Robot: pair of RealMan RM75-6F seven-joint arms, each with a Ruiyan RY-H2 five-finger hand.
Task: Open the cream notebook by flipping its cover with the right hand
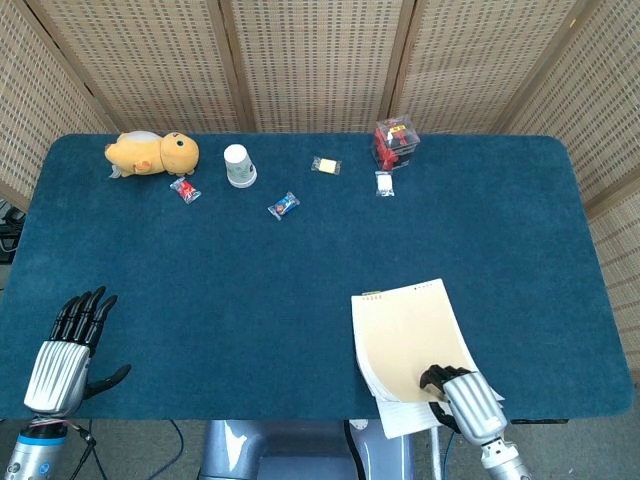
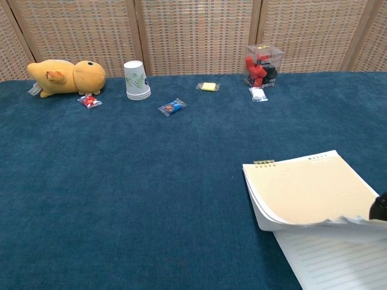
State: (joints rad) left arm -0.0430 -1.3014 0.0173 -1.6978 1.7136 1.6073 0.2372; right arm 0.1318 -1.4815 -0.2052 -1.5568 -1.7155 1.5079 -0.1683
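1. The head view alone shows the right hand [image 1: 463, 393] whole, its dark fingers [image 1: 437, 378] pinching the notebook [image 1: 408, 335] by its lifted cover and top sheets.
2. Only the head view shows the left hand [image 1: 68, 345], fingers apart, holding nothing.
3. The chest view alone shows clearly the lined page [image 2: 338, 261] beneath.
4. The notebook lies at the table's [image 1: 250, 290] near right edge, overhanging it, long axis front to back, tilted slightly, binding farthest.
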